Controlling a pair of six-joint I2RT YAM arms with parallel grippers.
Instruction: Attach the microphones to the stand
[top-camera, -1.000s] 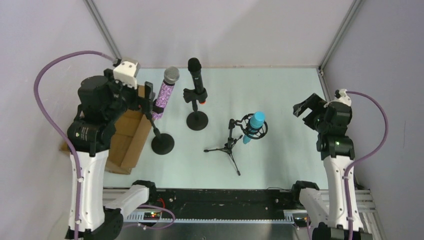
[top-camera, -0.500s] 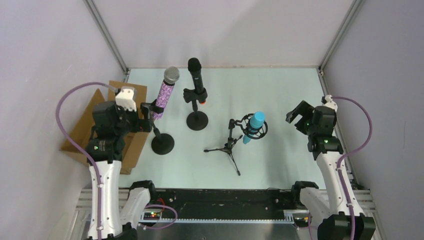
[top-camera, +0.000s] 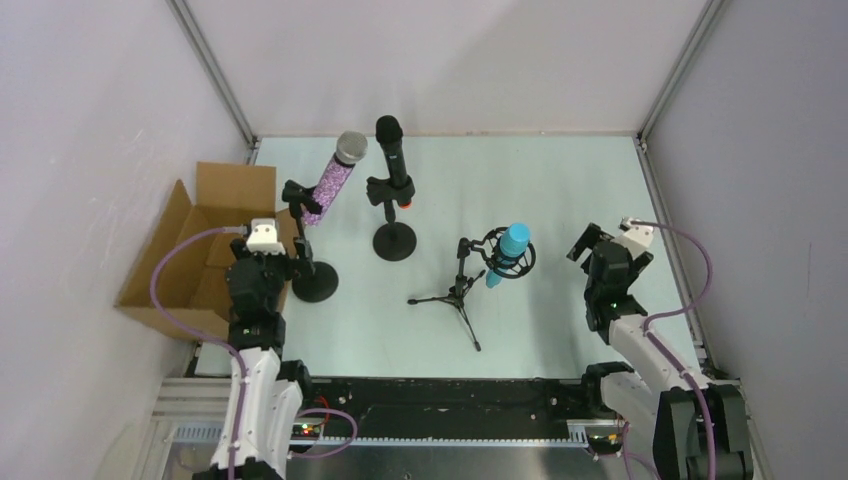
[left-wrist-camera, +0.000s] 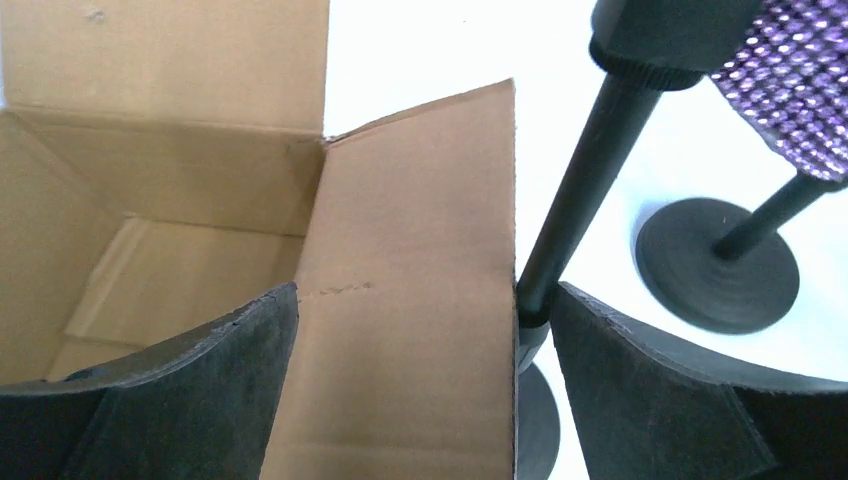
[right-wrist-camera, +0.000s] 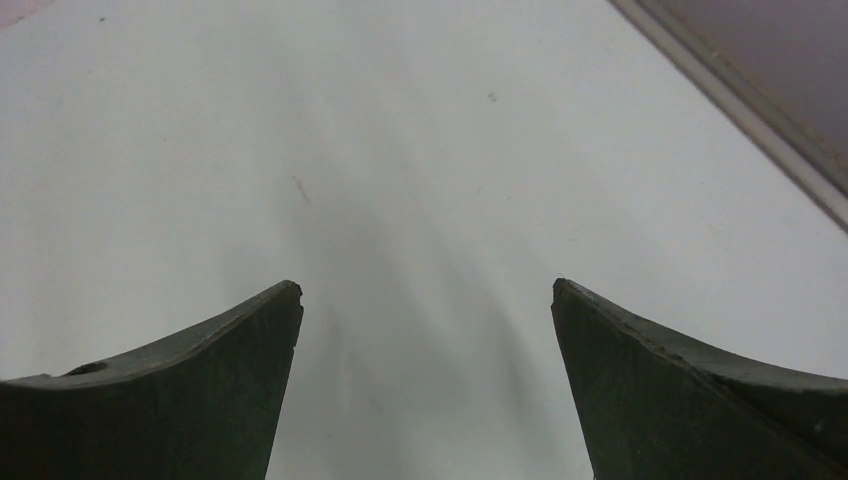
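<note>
Three microphones sit in stands on the table. The purple glitter mic (top-camera: 336, 180) leans in the clip of a round-base stand (top-camera: 314, 284). An all-black mic (top-camera: 393, 160) stands upright in the middle stand (top-camera: 394, 241). The light blue mic (top-camera: 510, 248) rests in the ring mount of a small tripod (top-camera: 455, 296). My left gripper (top-camera: 278, 262) is open and low beside the purple mic's stand. In the left wrist view its pole (left-wrist-camera: 585, 190) runs just inside the right finger, untouched, and the left gripper (left-wrist-camera: 425, 292) holds nothing. My right gripper (top-camera: 588, 248) hangs open over bare table (right-wrist-camera: 427, 285).
An open cardboard box (top-camera: 205, 245) stands at the left edge, its flap (left-wrist-camera: 410, 250) lying under my left gripper. The black mic's stand base (left-wrist-camera: 718, 262) shows right of the pole. Booth walls close in the table, with a frame rail (right-wrist-camera: 740, 110) at the right edge.
Both arms pulled back toward the near edge and dropped lower. My left gripper came away from the purple mic's clip, uncovering the box; that stand shifted slightly left.
</note>
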